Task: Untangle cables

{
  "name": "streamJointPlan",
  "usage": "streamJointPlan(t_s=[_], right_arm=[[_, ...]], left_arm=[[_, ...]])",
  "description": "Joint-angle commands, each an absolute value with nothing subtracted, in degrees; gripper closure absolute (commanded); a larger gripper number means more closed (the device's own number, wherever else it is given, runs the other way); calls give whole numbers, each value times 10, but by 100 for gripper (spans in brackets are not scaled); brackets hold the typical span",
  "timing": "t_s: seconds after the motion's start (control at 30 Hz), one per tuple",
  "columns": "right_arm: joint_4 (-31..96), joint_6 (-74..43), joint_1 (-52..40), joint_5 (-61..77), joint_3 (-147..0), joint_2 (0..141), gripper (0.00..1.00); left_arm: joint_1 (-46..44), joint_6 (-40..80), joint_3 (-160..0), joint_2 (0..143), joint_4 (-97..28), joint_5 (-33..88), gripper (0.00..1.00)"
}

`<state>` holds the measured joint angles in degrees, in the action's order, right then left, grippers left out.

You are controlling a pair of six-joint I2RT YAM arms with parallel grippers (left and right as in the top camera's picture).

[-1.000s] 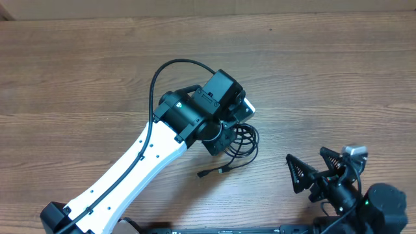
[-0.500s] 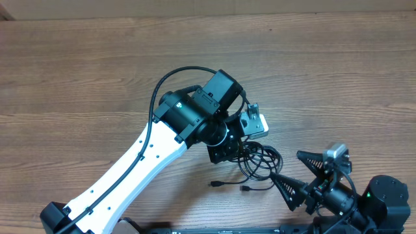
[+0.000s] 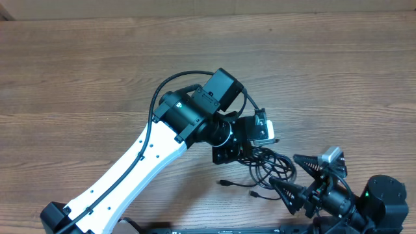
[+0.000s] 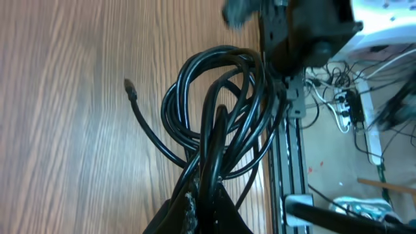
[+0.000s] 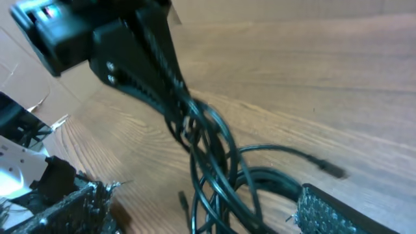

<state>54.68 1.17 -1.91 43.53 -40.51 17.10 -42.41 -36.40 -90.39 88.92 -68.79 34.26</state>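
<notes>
The left gripper (image 4: 200,198) is clenched tight on the cables (image 4: 214,97): in the left wrist view its two fingers (image 4: 185,208) meet at the bottom of the frame, and several black strands are pinched between them where the loops gather into one neck. From that pinch the bundle fans out in overlapping loops over the wooden table (image 4: 58,130), and one free end with a small plug (image 4: 128,84) hangs off to the side of the loops, above the wood. From overhead, the left gripper (image 3: 239,148) sits under the arm's black wrist near the middle of the table (image 3: 97,78), with the cables (image 3: 270,166) spilling from it toward the right arm; two loose plug ends (image 3: 224,183) hang in the air just beside the tangle, toward the near edge. The right gripper (image 3: 296,179) stands wide apart, its two pointed fingers (image 3: 305,162) aimed at the tangle from the lower right, and it holds nothing. In the right wrist view the right gripper (image 5: 208,192) has the cables (image 5: 208,149) running down between its spread fingers (image 5: 338,211); whether any strand touches a finger is hard to tell, as that picture is blurred. One plug end (image 5: 331,169) hangs in the air beside them.
</notes>
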Motion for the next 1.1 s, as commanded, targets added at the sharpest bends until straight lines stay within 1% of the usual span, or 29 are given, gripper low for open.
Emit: streamJointPlan(t_s=[0.0,0.27,0.53,0.63,0.67,0.8,0.9,1.0,1.03,1.07], right_arm=[[566,18,-18,440,-418,171,11],[606,18,-18,431,-418,171,22],[609,18,-18,429,-415,171,27],[613,18,-18,413,-415,171,36],[613,18,-18,410,-414,171,40],[613,17,-18,405,-412,171,50],[614,16,-18,399,-412,171,53],[614,16,-18,399,-412,171,53],[614,16,-18,399,-412,171,52],[614,16,-18,395,-412,171,46]], left_arm=[[-428,-362,-918,876,-664,387,96],[-428,-300,-918,876,-621,386,96],[-428,-220,-918,876,-570,386,96],[-428,-192,-918,876,-550,389,96],[-428,-187,-918,876,-543,393,96],[-428,-183,-918,876,-529,411,96],[-428,-183,-918,876,-524,427,96],[-428,-184,-918,876,-518,447,96],[-428,-183,-918,876,-516,453,96],[-428,-183,-918,876,-511,471,96]])
